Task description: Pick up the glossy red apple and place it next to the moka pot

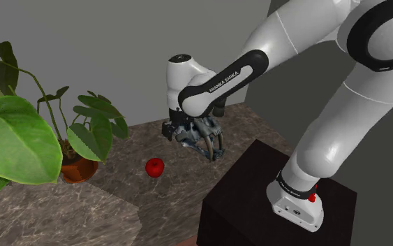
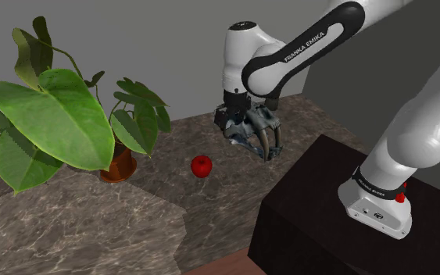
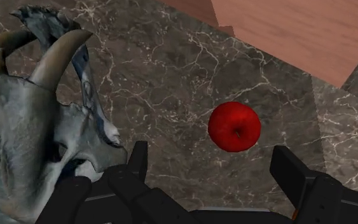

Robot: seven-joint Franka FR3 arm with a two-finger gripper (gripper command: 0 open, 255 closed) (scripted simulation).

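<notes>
Tool: my tool (image 3: 209, 148) is open, its two black fingers (image 3: 136, 167) standing well apart with nothing clasped between them
Tool's place: I hang over the desk (image 3: 171, 83), pointing down at its dark veined stone
Apple: the red apple (image 3: 234, 126) lies on the desk ahead of the gap between my fingers, nearer the one away from the figure, and neither finger touches it; its stem dimple faces my wrist camera
Apple from outside: in the shoulder view the apple (image 1: 155, 166) sits down and to the left of my tool, on bare stone between the plant pot and the horned figure, apart from both
Horned figure: a grey, skull-like figure (image 3: 37, 133) with curved horns stands close beside one finger; I cannot tell whether they touch
Plant: a plant (image 1: 20, 140) with broad green leaves grows from an orange-brown pot (image 1: 78, 168) at the shoulder view's left, on the same desk
Floor: a reddish-brown floor (image 3: 285, 32) shows past the desk's edge beyond the apple
Arm: my white arm (image 1: 327, 112) rises from the dark stand (image 1: 257, 203) and reaches up and left
Wall: a plain grey wall (image 1: 118, 42) stands behind the desk
</notes>
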